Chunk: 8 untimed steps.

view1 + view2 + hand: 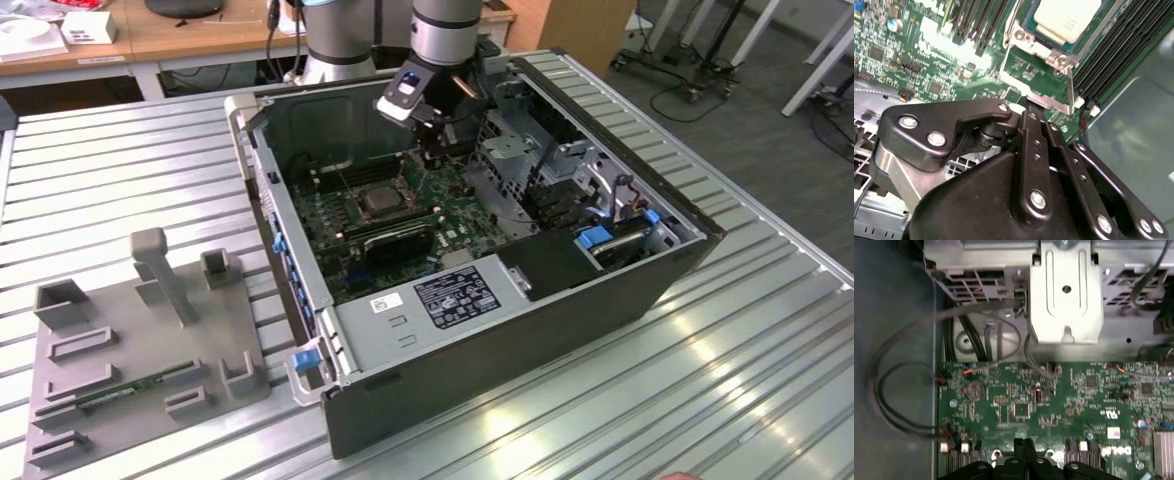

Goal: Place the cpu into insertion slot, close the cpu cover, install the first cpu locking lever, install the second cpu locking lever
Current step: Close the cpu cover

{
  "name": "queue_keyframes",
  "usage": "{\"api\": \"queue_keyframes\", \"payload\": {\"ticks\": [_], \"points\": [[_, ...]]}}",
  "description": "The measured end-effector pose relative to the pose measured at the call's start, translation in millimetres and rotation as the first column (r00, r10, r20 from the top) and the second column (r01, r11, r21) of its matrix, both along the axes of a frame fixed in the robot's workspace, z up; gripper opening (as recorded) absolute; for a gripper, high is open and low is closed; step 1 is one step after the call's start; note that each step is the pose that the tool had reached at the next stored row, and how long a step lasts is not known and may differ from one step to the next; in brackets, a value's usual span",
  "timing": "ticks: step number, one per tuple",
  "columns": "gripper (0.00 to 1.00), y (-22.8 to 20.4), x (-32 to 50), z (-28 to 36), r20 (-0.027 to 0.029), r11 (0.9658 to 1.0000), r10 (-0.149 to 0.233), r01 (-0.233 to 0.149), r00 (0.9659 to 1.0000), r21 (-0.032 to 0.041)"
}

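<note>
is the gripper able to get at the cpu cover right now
Probably yes: in the second wrist view the gripper sits right at the silvery edge of the cpu cover, with nothing between them, and the computer case lies open.

The cpu sits in the insertion slot; the cpu cover stands open, green motherboard showing through its cut-out; the gripper, fingers pressed together, meets the cover's outer edge; black memory slots run beside.
</note>
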<state>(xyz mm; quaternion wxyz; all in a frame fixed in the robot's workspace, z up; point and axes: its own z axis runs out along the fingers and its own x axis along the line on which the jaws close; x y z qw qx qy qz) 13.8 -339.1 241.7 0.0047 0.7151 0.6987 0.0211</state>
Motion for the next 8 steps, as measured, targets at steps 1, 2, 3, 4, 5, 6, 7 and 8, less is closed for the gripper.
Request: {"api": "queue_keyframes", "payload": {"ticks": [1,2,3,4,5,6,7,8], "points": [[0.11,0.0,-2.1,0.0,0.0003,1.0000,0.000,0.000,1.0000,0.0000],[0.11,0.0,-4.3,0.0,0.0006,1.0000,0.000,0.000,1.0000,0.0000],[0.11,0.0,-6.5,0.0,0.0009,1.0000,0.000,0.000,1.0000,0.0000],[0.11,0.0,-8.8,0.0,0.0014,1.0000,0.000,0.000,1.0000,0.0001],[0.11,0.0,-11.1,-0.1,0.0017,1.0000,0.000,0.000,1.0000,0.0002],[0.11,0.1,-13.3,-0.1,0.0020,1.0000,0.000,0.000,1.0000,0.0002],[0.11,0.1,-15.5,-0.1,0.0022,1.0000,0.000,0.000,1.0000,0.0001],[0.11,0.1,-17.6,0.0,0.0025,1.0000,0.000,0.000,1.0000,0.0000]]}}
